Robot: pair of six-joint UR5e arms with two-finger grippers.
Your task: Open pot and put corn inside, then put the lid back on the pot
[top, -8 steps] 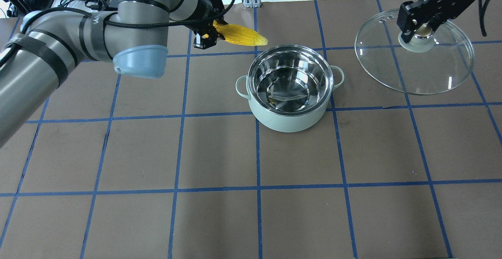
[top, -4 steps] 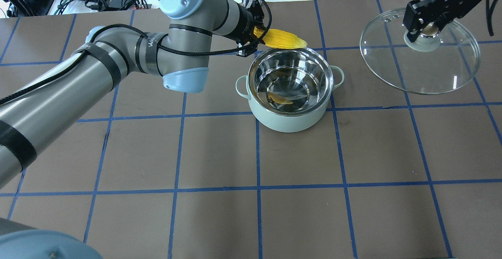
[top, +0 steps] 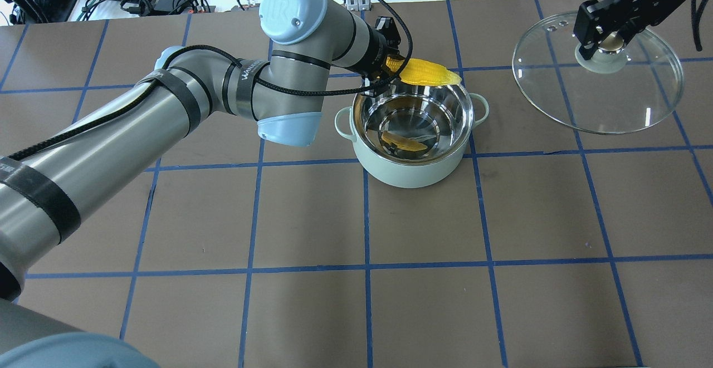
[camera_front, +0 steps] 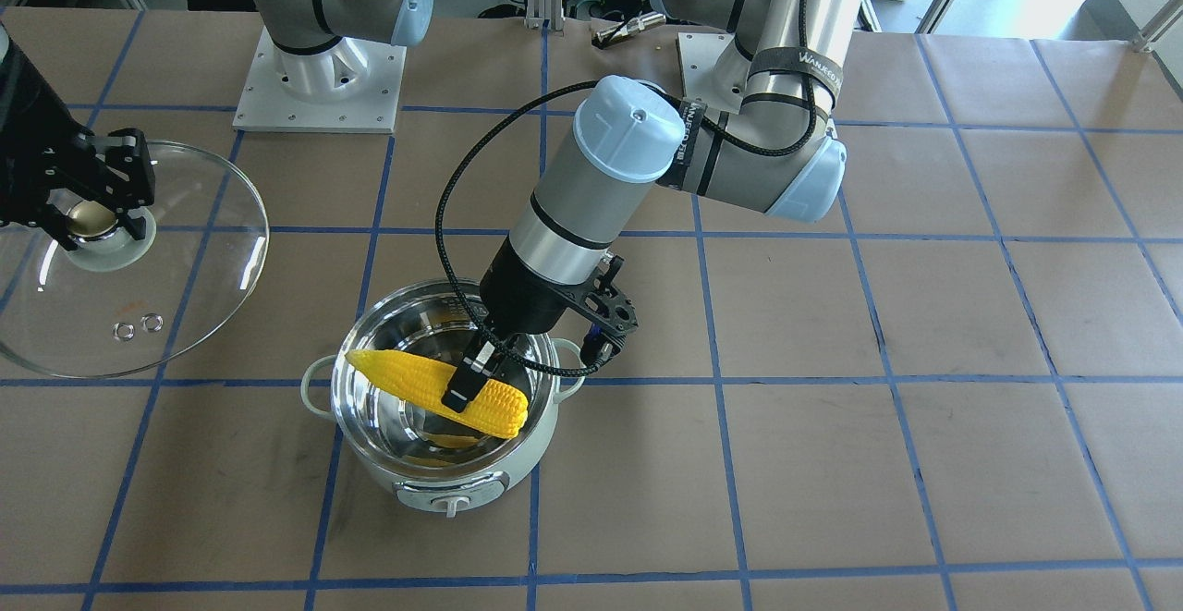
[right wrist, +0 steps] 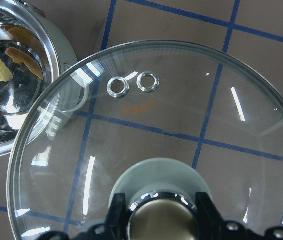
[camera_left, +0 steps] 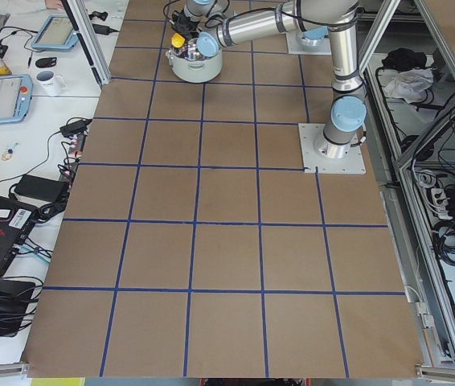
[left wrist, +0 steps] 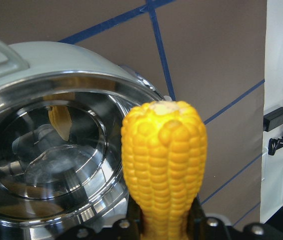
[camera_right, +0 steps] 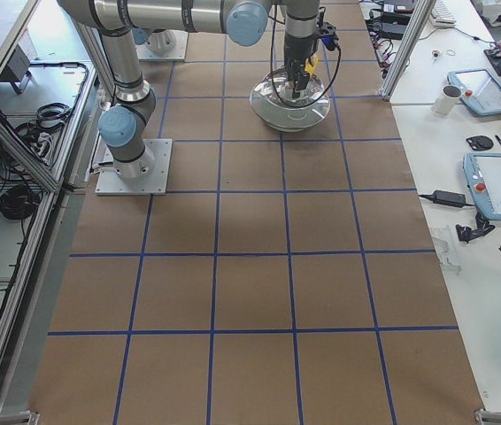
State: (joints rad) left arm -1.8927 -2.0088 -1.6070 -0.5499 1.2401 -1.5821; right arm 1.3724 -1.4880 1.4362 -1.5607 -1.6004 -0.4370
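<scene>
While the left tool [top: 391,70] clamps the corn [top: 430,73] by its blunt end, level over the open pot [top: 409,174] on the taped tabletop [top: 278,217], the right tool [top: 604,40] pinches the brass knob [right wrist: 157,221] of the glass lid [top: 613,103], well off to the right.

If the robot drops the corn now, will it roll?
Probably: the corn is round and tapered, so it may roll in a curve. The pot has a shiny steel bowl that looks slippery, so the corn would likely settle low.
</scene>
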